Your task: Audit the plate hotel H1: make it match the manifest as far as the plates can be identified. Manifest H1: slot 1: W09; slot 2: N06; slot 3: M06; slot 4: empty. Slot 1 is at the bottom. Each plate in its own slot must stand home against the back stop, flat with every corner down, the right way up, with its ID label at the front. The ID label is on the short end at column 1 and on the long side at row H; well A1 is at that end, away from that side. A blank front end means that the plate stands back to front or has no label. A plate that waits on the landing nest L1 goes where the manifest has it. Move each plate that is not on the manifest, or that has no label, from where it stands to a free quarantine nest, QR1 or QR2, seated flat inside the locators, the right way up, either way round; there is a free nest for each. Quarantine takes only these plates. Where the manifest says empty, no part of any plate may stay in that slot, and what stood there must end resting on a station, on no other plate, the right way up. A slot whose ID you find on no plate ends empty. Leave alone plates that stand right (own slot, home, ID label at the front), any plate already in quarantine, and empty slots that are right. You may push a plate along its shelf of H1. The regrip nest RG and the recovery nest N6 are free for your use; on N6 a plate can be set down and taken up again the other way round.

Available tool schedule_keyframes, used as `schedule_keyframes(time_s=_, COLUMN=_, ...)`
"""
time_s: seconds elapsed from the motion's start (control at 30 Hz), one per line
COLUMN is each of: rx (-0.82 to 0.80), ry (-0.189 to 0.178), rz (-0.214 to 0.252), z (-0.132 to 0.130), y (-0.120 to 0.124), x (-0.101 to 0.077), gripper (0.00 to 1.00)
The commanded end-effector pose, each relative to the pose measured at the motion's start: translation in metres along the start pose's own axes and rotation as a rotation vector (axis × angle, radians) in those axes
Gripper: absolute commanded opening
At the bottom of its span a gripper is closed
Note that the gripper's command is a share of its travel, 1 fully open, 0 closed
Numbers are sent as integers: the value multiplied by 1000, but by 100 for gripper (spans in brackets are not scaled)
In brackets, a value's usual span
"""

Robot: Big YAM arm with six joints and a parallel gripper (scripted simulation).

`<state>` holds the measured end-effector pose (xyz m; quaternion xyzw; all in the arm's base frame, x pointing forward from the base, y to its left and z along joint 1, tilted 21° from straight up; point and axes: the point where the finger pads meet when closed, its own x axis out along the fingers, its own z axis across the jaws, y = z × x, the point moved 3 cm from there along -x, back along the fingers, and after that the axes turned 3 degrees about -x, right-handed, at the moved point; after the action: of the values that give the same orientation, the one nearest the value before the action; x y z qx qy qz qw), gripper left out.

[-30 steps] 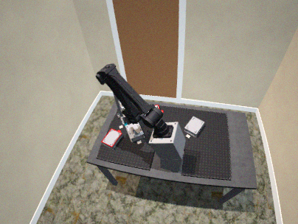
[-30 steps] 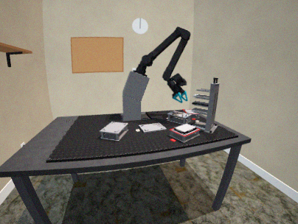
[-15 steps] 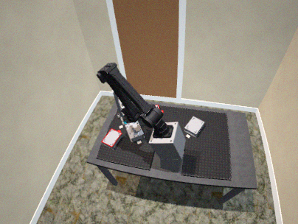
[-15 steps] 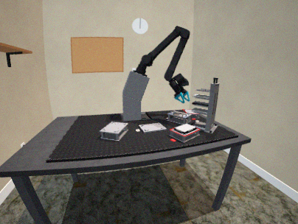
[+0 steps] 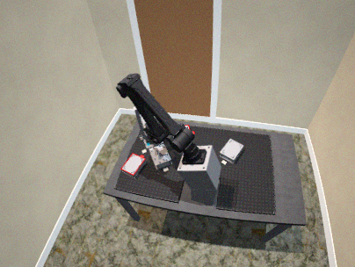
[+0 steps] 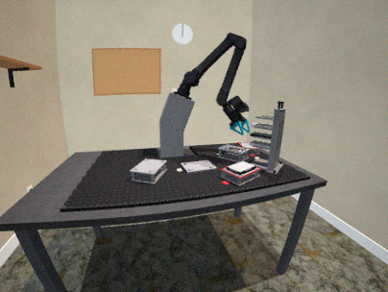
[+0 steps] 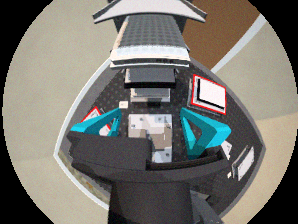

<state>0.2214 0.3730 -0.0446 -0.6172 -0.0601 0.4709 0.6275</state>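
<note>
The plate hotel H1 (image 6: pixel 271 139) stands at the table's right end as a grey post with several shelves. In the wrist view the hotel (image 7: pixel 148 26) is straight ahead; a dark-topped plate (image 7: pixel 149 38) with a pale front edge lies on one shelf. My gripper (image 6: pixel 239 127) is open and empty, in the air left of the hotel. Below it a clear plate (image 6: pixel 233 153) sits on a nest, and shows between my teal fingers in the wrist view (image 7: pixel 152 129). Labels are too small to read.
A red-framed nest with a white plate (image 6: pixel 240 172) lies in front of the hotel, also in the overhead view (image 5: pixel 134 164). A grey plate (image 6: pixel 149 170) and a flat nest (image 6: pixel 198 165) lie mid-table. The arm's grey pedestal (image 6: pixel 174 126) stands behind.
</note>
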Motion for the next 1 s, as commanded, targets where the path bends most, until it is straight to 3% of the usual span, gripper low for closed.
schedule_keyframes(time_s=0.0, rx=1, ry=-3, rz=-26, z=1, y=-16, x=3, gripper=100)
schedule_keyframes(time_s=0.97, rx=1, ry=0, rz=-30, z=-2, y=-44, x=28, gripper=100)
